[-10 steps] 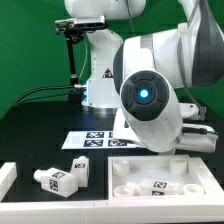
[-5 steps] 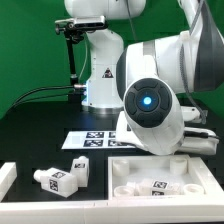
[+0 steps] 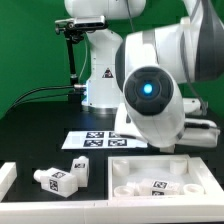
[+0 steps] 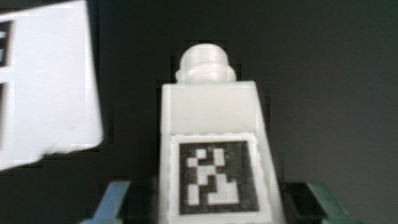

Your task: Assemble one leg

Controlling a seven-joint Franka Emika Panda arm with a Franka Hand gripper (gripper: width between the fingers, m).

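Arm [image 3: 160, 95]: fills the exterior view's right, a round joint with a blue light facing the camera. It hides the gripper in that view.
Gripper [image 4: 214, 206]: seen only in the wrist view, two dark fingers [image 4: 118, 203] at the frame edge, one on each side of the leg.
Grip: cannot tell. The picture is blurred and a thin dark strip seems to lie between each finger and the leg, so clamped or loose is not readable.
Leg [image 4: 214, 125]: between the fingers and centred, a white block with a rounded stub at the end away from the gripper. Its tag faces the wrist camera at the end nearest the fingers. Black table behind it.
White slab [image 4: 45, 90]: flat, beside the leg and apart from it, cut by the frame edge. Which part it is, unclear.
Table [image 3: 40, 130]: black top, green backdrop behind.
Marker board [image 3: 95, 140]: flat on the table at mid-scene, partly behind the arm.
Other legs [image 3: 66, 176]: two, one lying on its side, one upright just behind it with its tag facing the camera, near the front at the exterior view's left, well apart from the arm.
Tray [image 3: 140, 158]: front, exterior view's right, below the arm. One more white tagged leg lies inside.
White part [image 3: 6, 178]: at the exterior view's left edge, cut off.
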